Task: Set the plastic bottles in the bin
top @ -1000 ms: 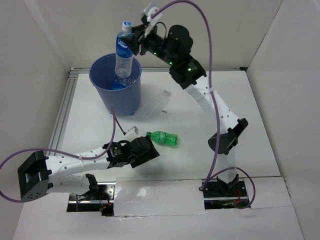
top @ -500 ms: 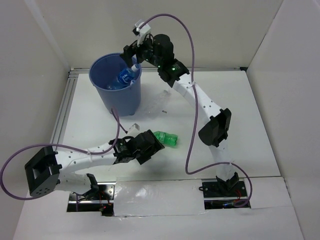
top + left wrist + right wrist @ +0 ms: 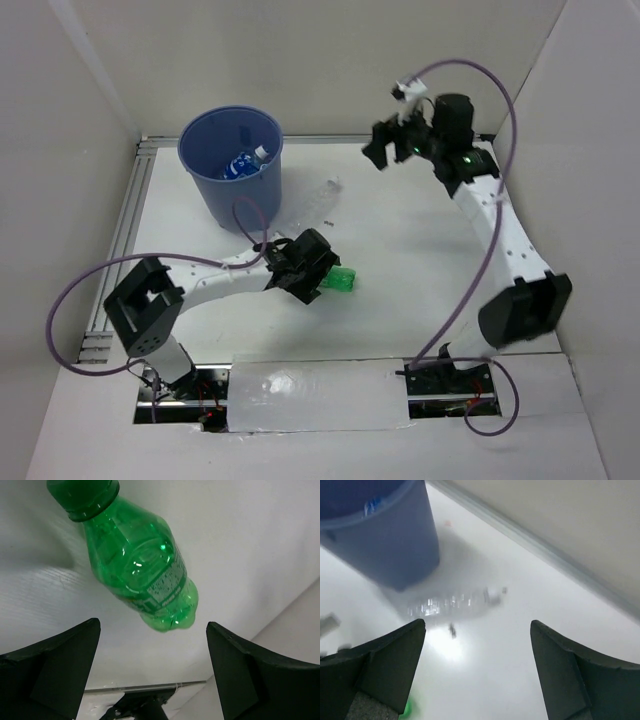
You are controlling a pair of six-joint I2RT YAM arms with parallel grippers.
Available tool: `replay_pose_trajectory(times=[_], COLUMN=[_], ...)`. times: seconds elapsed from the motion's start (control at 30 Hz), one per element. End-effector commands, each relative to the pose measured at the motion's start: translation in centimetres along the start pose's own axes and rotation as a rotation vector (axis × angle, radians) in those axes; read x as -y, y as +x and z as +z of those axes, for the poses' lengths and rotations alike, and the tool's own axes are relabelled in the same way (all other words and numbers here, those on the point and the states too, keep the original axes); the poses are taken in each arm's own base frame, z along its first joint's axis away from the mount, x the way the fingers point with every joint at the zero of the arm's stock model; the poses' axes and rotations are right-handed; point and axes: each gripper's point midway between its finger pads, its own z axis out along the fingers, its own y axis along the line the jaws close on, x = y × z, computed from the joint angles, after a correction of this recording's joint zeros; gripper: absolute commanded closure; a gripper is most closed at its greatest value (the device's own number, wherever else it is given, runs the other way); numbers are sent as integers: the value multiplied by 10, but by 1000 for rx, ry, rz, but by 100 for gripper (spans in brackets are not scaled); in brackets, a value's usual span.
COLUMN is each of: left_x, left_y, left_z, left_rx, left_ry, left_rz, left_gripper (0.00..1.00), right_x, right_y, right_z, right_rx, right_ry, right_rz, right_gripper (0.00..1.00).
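With your left gripper (image 3: 152,626) wide open and empty over the green bottle (image 3: 140,565) on the near side of the bin (image 3: 245,190), lower it astride the bottle's body, then close.

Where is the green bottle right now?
In the top view the green bottle lies on its side near the middle of the table, just ahead of the open left gripper, below and right of the blue bin.
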Motion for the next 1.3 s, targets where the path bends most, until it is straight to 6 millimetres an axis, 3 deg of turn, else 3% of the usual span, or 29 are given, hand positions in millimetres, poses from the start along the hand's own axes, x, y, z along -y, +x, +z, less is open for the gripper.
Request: replay_pose_trajectory(times=[0.0, 0.03, 0.07, 0.1, 0.13, 0.2, 0.27, 0.37, 0.4, 0.47, 0.5, 0.53, 0.57, 0.63, 0.67, 0.7, 0.8, 0.83, 0.93, 0.97, 1.03, 1.07, 1.1, 1.13, 1.17, 1.23, 1.27], left_x=[-1, -2, 5, -4, -5, 0, -9, -3, -5, 5, 9, 10, 32, 56, 68, 95, 154, 173, 217, 226, 242, 245, 244, 243, 237, 226, 214], left_y=[2, 3, 7, 8, 5, 3, 5, 6, 5, 8, 11, 10, 16, 22, 22, 27, 18, 13, -27, -54, -87, -120, -141, -160, -193, -226, -253], left_z=[12, 16, 17, 29, 40, 44, 57, 60, 58, 49, 46, 40, 24, 0, -14, -47, -107, -140, -197, -212, -234, -243, -250, -255, -259, -262, -260], left_rx=[-13, -6, -18, -9, 1, 5, 7, 9, 6, -11, -30, -39, -52, -8, 18, 43, 173, 214, 410, 485, 576, 641, 687, 725, 782, 830, 868], left_ry=[-115, -145, -154, -195, -216, -214, -270, -263, -263, -198, -169, -151, -70, 36, 95, 205, 459, 561, 688, 689, 707, 688, 673, 657, 616, 579, 539], left_rz=[-57, -52, -52, -36, -50, -58, -40, 18, 38, 145, 187, 280, 334, 451, 572, 633, 825, 848, 870, 834, 798, 749, 701, 659, 597, 511, 460], left_gripper=[0, 0, 0, 0, 0, 0, 3, 30, 50, 77, 98, 100, 100, 100, 100, 100, 100, 100, 100, 100, 100, 100, 100, 100, 100, 99, 98], right_x=[-18, -14, -4, -7, -7, -7, -12, -14, -11, -10, -9, -11, -8, -4, -3, -1, 5, 9, 9, 10, 5, 3, 0, -1, -1, 0, -10], right_y=[35, 44, 70, 68, 81, 97, 109, 123, 131, 137, 143, 141, 148, 154, 157, 159, 170, 176, 178, 184, 176, 181, 173, 172, 175, 169, 170], right_z=[-56, -66, -77, -95, -110, -118, -129, -142, -145, -149, -149, -149, -148, -146, -144, -141, -130, -126, -115, -112, -102, -96, -89, -83, -74, -60, -51], right_rx=[-47, -52, -89, -70, -79, -97, -105, -126, -138, -144, -151, -143, -152, -164, -172, -174, -208, -223, -234, -248, -242, -257, -253, -262, -280, -296, -313], right_ry=[-78, -68, -40, -27, -17, -23, -15, -18, -12, -23, -28, -47, -45, -52, -54, -54, -55, -60, -74, -78, -108, -111, -115, -102, -92, -54, -68], right_rz=[25, 39, 82, 79, 105, 123, 127, 139, 165, 185, 203, 195, 216, 241, 250, 265, 300, 317, 330, 345, 331, 348, 343, 357, 374, 392, 408], right_gripper=[8, 8, 8, 8, 8, 8, 8, 8, 10, 13, 20, 23, 28, 43, 46, 46, 11, 0, 0, 0, 2, 12, 26, 45, 70, 68, 56])
